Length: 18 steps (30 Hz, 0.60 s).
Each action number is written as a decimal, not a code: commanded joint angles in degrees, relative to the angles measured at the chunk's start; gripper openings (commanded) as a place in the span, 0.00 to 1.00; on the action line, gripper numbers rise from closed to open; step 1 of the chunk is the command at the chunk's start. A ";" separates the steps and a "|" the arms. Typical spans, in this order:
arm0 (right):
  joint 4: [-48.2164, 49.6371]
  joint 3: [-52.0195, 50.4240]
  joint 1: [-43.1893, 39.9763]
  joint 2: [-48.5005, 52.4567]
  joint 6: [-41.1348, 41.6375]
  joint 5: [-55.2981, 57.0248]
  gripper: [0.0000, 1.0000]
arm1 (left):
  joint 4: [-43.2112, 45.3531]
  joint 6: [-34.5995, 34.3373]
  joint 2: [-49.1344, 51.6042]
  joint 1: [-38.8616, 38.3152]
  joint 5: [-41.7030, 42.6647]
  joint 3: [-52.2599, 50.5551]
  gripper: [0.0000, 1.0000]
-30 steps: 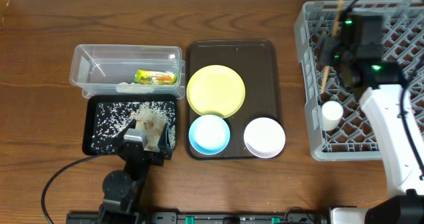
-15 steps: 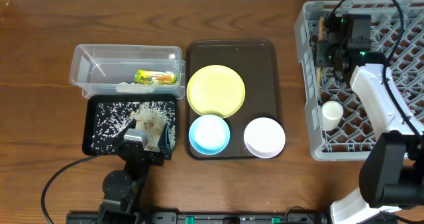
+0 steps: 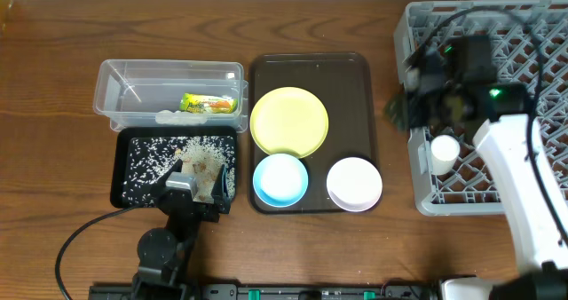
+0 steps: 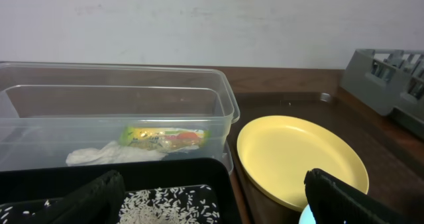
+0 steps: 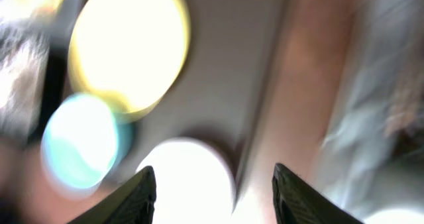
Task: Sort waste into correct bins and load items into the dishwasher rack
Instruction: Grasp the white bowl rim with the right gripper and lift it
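The yellow-green wrapper (image 3: 211,103) (image 4: 164,136) and white scrap (image 3: 173,117) (image 4: 109,154) lie in the clear tub (image 3: 133,74) (image 4: 218,101). Rice (image 3: 155,158) (image 4: 165,201) covers the black tray (image 3: 120,189). My left gripper (image 3: 200,183) (image 4: 218,211) stands open and empty over that tray's near edge. Yellow plate (image 3: 289,121) (image 5: 129,45), blue bowl (image 3: 280,179) (image 5: 79,141) and pinkish-white bowl (image 3: 354,184) (image 5: 185,177) rest on the brown tray. My right gripper (image 3: 401,112) (image 5: 212,191), blurred, is open and empty at the left edge of the dishwasher rack (image 3: 524,185) (image 5: 384,85). No chopsticks show.
The dark brown serving tray (image 3: 355,78) lies between the bins and the rack. A white cup-like thing (image 3: 444,149) stands in the rack's near left part. The right arm (image 3: 519,185) reaches across the rack. Bare wood lies left of the bins and along the front edge.
My right gripper has opened and no longer holds the chopsticks. It has swung from the rack's far left part to its left edge, facing the serving tray. The left arm is still.
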 commanded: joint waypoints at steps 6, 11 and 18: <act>-8.28 -8.83 12.83 0.85 17.92 11.08 0.52 | -0.79 0.55 -0.39 0.28 0.15 -1.60 0.89; 2.10 -19.39 13.46 0.87 23.19 17.42 0.53 | -0.81 0.55 -0.39 0.28 0.15 -1.60 0.89; 11.43 -27.34 13.40 0.96 22.56 15.89 0.39 | -0.81 0.55 -0.39 0.28 0.15 -1.60 0.89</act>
